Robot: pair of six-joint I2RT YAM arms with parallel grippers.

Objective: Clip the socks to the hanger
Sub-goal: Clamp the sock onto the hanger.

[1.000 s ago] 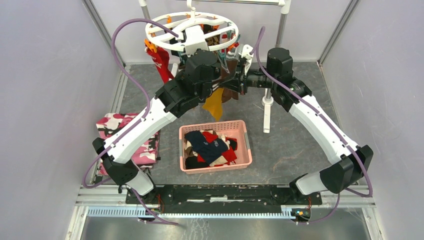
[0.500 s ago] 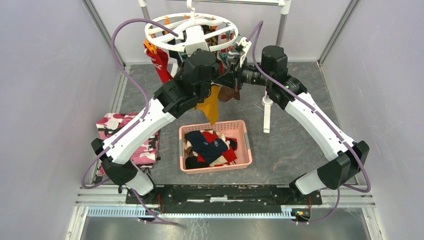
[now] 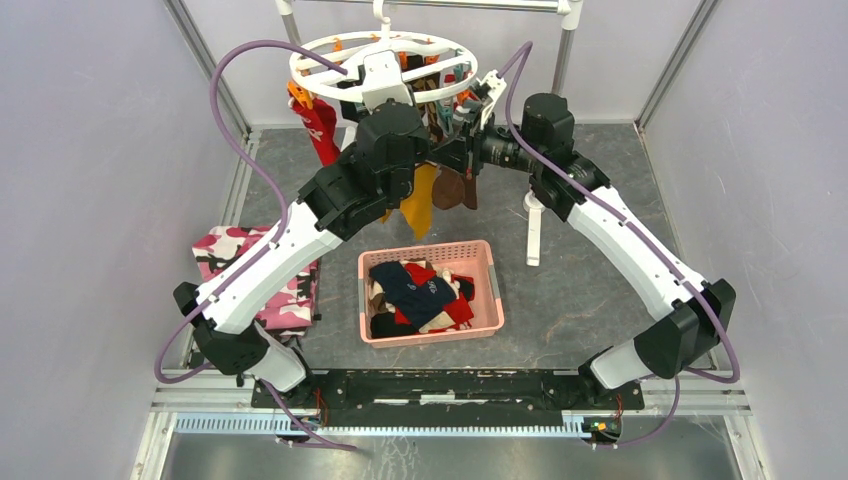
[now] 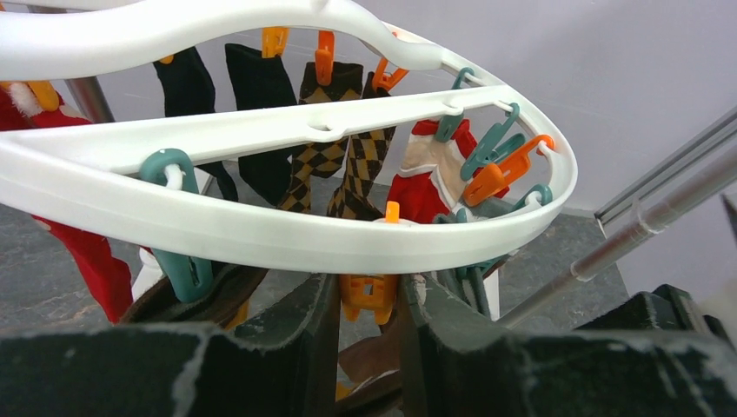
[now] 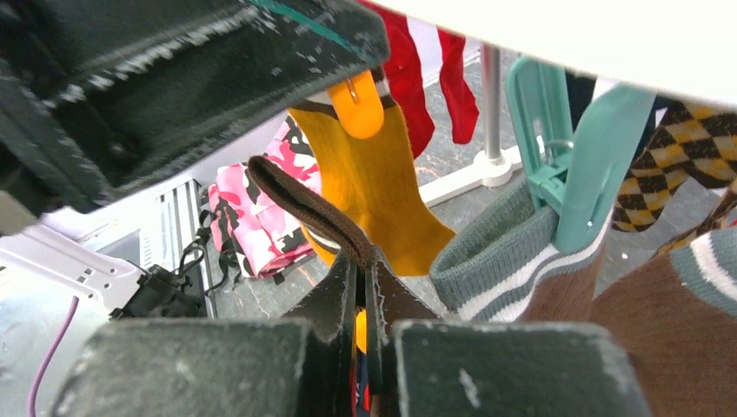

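Left gripper [image 4: 369, 294], right gripper [image 5: 363, 269], both clamped

Your left arm has barely moved. The left gripper [image 4: 369, 287] and the orange clip [image 4: 369, 301] it pinches now sit just under the hanger [image 3: 296, 62] rim. Your right gripper [image 5: 365, 274] still pinches the brown sock [image 5: 300, 200] just under the hanger. The mustard yellow sock [image 3: 420, 205] has gone up and a bit left.

No legible text, labels, brands, numbers or signs anywhere
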